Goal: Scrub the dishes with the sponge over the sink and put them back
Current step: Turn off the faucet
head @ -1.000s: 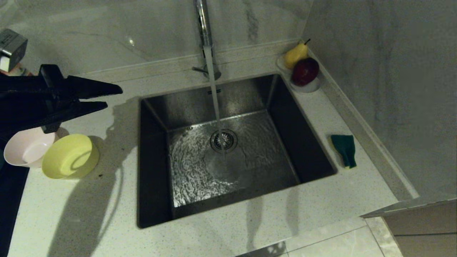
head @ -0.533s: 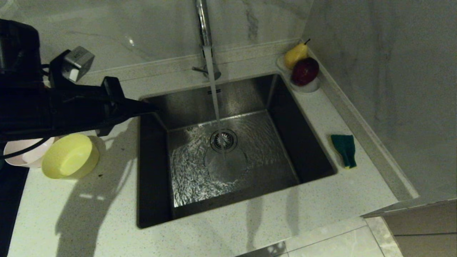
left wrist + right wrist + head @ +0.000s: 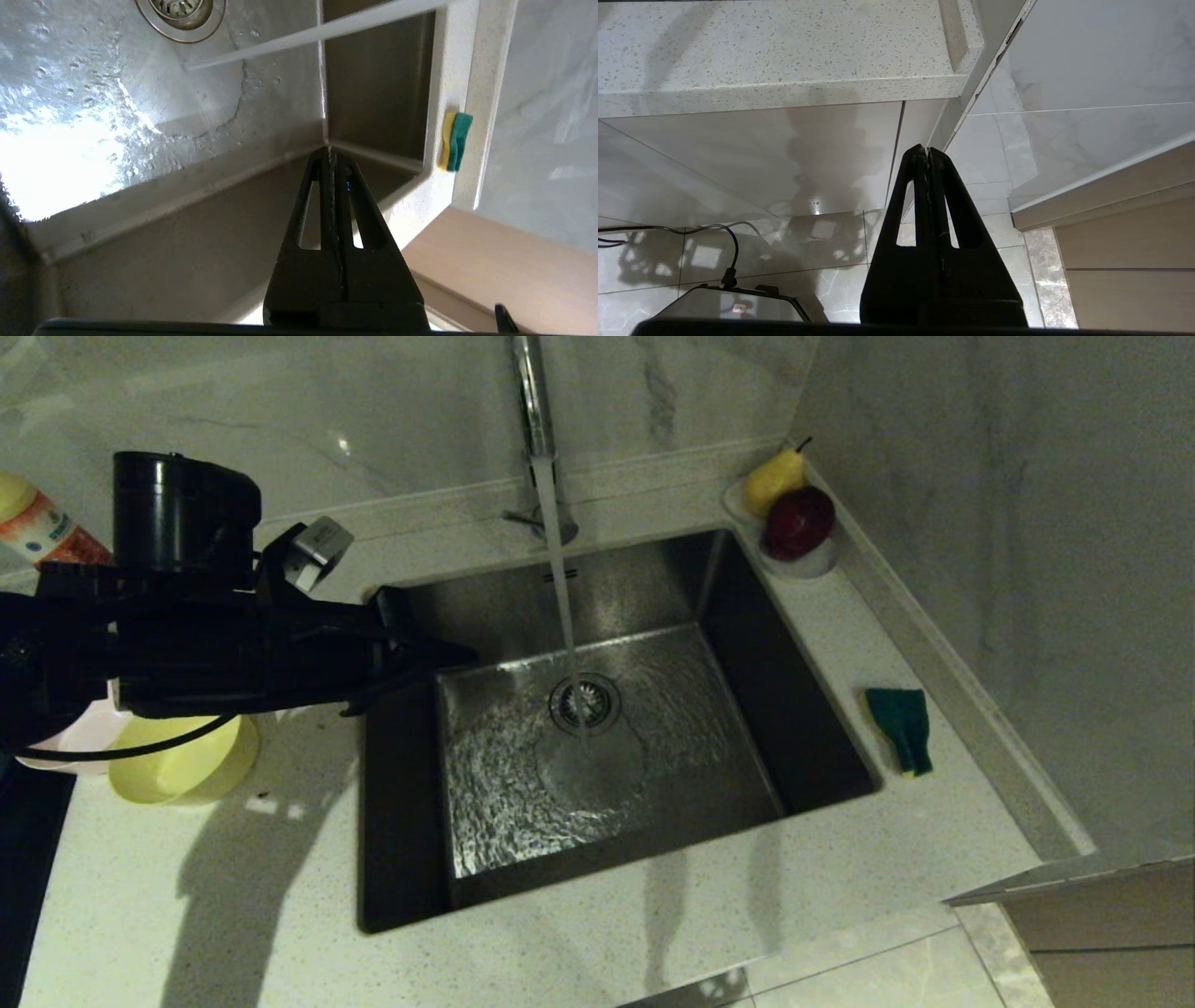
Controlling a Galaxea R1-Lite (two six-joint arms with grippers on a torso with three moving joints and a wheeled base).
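Closed with nothing between its fingers, the left gripper (image 3: 462, 656) reaches out slanting down over the left edge of the sink (image 3: 803, 728), its tip just past the rim and pointing across the basin toward the far side. The right gripper (image 3: 928, 151) is likewise pressed shut and empty, parked in front of the counter edge, out of the head view. Water runs from the tap (image 3: 532, 401) onto the basin floor beside the drain strainer (image 3: 585, 703), so the basin is wet and ready. The sponge (image 3: 901, 728) lies untouched on the counter to the right of the sink, green side up, well apart from either gripper. The yellow bowl (image 3: 187, 765) sits on the counter to the left of the sink, partly under the left arm, with the pink bowl (image 3: 79, 737) just beside it and mostly hidden; a blue bowl is not visible. Judging by this, no scrubbing has begun: neither sponge nor dish is in hand, and every bowl remains to be washed and returned.
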